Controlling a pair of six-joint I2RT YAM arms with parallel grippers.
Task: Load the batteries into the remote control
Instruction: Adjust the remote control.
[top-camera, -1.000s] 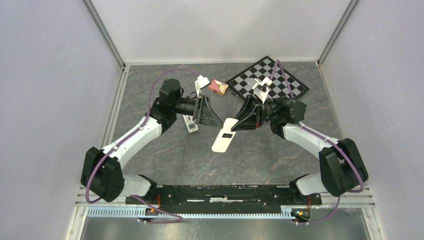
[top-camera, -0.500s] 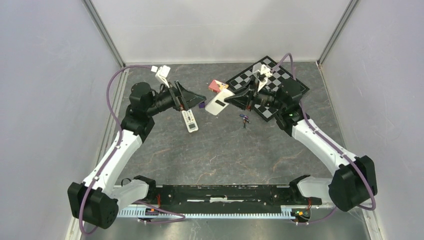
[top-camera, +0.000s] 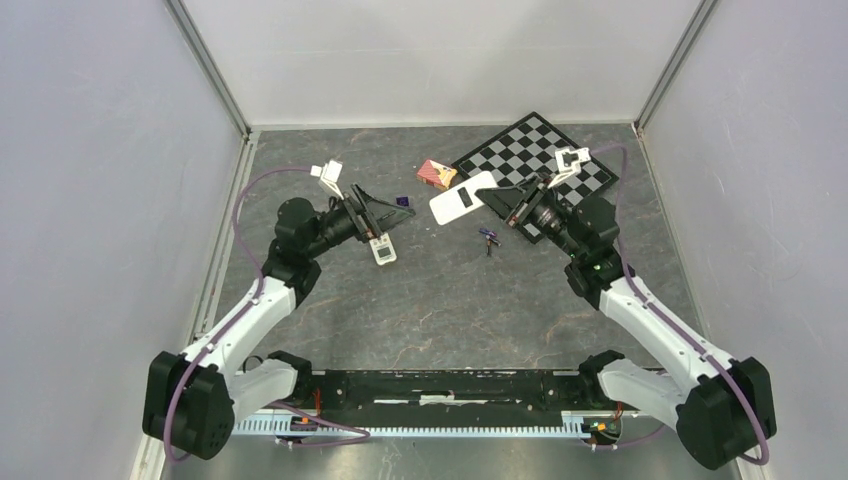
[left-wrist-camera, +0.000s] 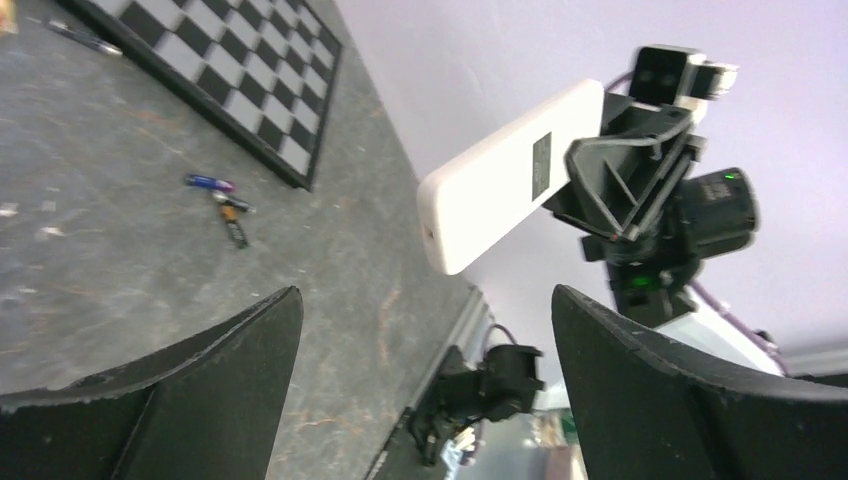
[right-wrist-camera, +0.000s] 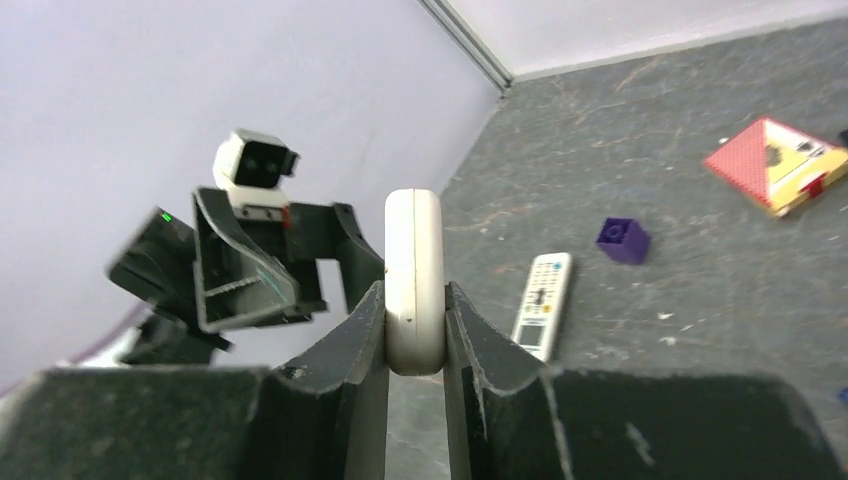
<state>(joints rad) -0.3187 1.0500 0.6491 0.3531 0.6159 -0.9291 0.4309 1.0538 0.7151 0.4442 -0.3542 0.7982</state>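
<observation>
My right gripper (top-camera: 503, 201) is shut on one end of the remote control (top-camera: 463, 197) and holds it in the air above the table. The remote has a pale cream-tan shell with a small dark rectangle on its back. In the right wrist view it stands edge-on between my fingers (right-wrist-camera: 413, 300). It also shows in the left wrist view (left-wrist-camera: 510, 175). Small dark purple-blue batteries (top-camera: 488, 238) lie on the table below it, also in the left wrist view (left-wrist-camera: 212, 183). My left gripper (top-camera: 400, 217) is open and empty, pointing at the remote from the left (left-wrist-camera: 425, 300).
A second remote (top-camera: 380, 245) lies buttons-up under the left gripper, also in the right wrist view (right-wrist-camera: 545, 300). A purple block (top-camera: 402, 201), a red-orange box (top-camera: 436, 174) and a chessboard (top-camera: 535, 150) lie at the back. Grey walls close both sides.
The right gripper carried the remote back through the air. The left arm pulled back to the left, then settled facing the remote.
</observation>
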